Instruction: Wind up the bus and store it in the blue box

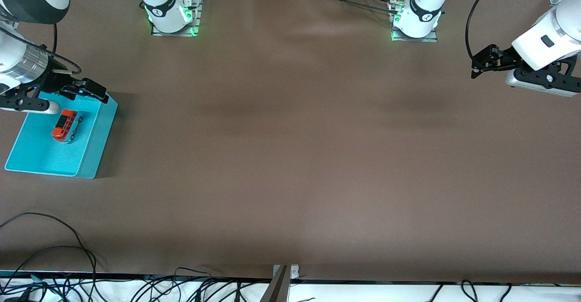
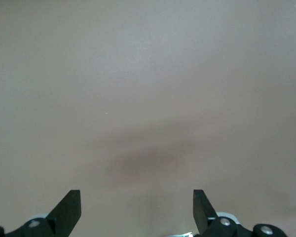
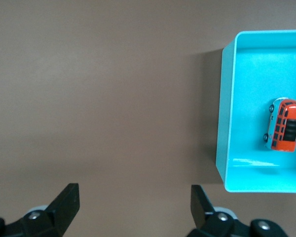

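Bus (image 1: 66,126) lies inside the blue box (image 1: 93,145), an orange-red toy minibus with a silver-grey lower body, resting on the box floor in the half farther from the front camera. The blue box sits on the brown worktop (image 1: 290,156) at the right arm's end, its low walls open at the top. In the right wrist view the bus (image 3: 285,125) shows within the box (image 3: 227,123), between the two short walls, and apart from the long wall that shows.

Right claw (image 1: 84,91) hangs beside the box's edge farthest from the front camera, much higher than the bus, and is not touching it. Its fingers (image 3: 65,207) stand wide apart with nothing between them, only bare worktop beneath them.

Left claw (image 1: 483,61) waits well apart from the bus and box, up in the air over the worktop at the left arm's end. Its fingers (image 2: 69,211) are spread wide too and hold nothing; under them lies plain brown worktop (image 2: 148,98).
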`<state>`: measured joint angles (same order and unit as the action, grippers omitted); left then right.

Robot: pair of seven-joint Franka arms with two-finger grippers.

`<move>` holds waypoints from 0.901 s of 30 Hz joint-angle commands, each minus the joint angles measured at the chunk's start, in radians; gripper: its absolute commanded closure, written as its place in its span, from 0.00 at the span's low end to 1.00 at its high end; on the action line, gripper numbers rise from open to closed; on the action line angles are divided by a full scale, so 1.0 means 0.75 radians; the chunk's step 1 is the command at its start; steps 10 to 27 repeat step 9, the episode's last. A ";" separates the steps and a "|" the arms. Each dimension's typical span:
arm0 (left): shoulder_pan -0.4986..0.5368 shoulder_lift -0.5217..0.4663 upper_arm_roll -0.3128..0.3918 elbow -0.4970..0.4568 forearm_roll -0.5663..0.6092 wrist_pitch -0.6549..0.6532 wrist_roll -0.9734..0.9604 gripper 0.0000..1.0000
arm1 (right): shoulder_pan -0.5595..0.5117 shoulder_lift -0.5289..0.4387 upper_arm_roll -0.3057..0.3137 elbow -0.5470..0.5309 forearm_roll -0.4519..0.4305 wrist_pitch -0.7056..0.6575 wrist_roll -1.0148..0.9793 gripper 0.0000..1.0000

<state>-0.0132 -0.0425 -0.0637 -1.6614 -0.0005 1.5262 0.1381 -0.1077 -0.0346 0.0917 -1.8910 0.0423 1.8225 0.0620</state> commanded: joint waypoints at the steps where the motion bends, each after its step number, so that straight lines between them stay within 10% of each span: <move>1: -0.003 0.022 0.005 0.047 -0.030 -0.033 -0.002 0.00 | -0.004 -0.001 -0.020 0.093 -0.009 -0.118 -0.156 0.00; 27: -0.003 0.022 0.005 0.047 -0.030 -0.033 -0.002 0.00 | -0.004 0.020 -0.028 0.139 -0.009 -0.186 -0.179 0.00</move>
